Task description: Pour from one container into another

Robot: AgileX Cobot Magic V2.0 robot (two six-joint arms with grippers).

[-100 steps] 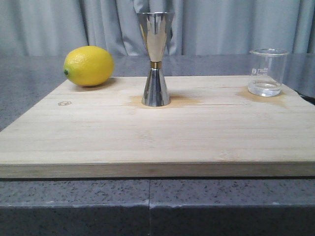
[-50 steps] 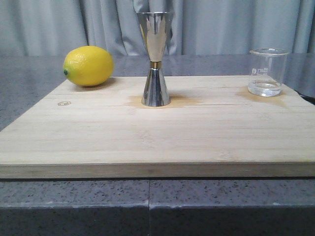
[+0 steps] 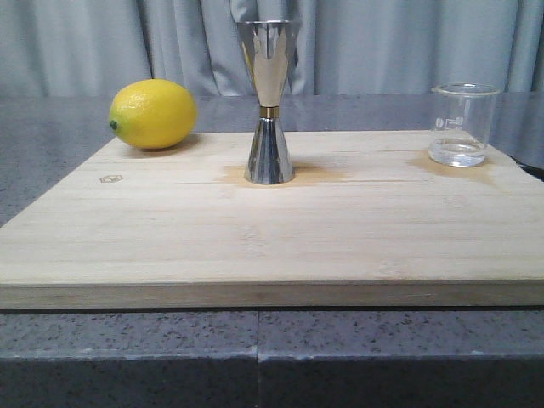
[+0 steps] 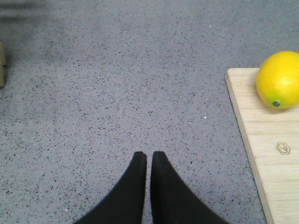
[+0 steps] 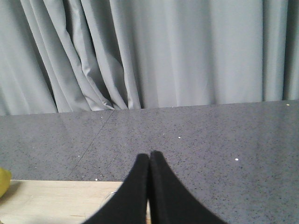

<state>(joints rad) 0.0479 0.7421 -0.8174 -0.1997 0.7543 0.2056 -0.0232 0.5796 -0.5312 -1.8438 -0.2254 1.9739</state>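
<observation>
In the front view a pale wooden cutting board (image 3: 272, 229) fills the middle of the frame, lying on a grey speckled stone countertop (image 3: 255, 357). A tall polished steel hourglass-shaped jigger with a thin gold band at its waist (image 3: 269, 102) stands upright at the upper centre of the frame, on the far half of the board. A small clear cylindrical glass beaker with faint printed marks (image 3: 462, 124) stands upright at the upper right, near the board's far right corner, well apart from the jigger; a shallow layer of clear liquid sits in its bottom. A bright yellow lemon (image 3: 153, 114) rests at the upper left, on the board's far left corner. Grey pleated curtains (image 3: 408, 42) hang across the top of the frame.

Neither arm appears in the front view. In the left wrist view the left gripper (image 4: 148, 156) has its black fingers almost together, a thin slit between them, holding nothing, above bare countertop, with the lemon and board corner at the right edge. In the right wrist view the right gripper (image 5: 149, 156) has its fingers pressed together, empty, at the bottom centre.
</observation>
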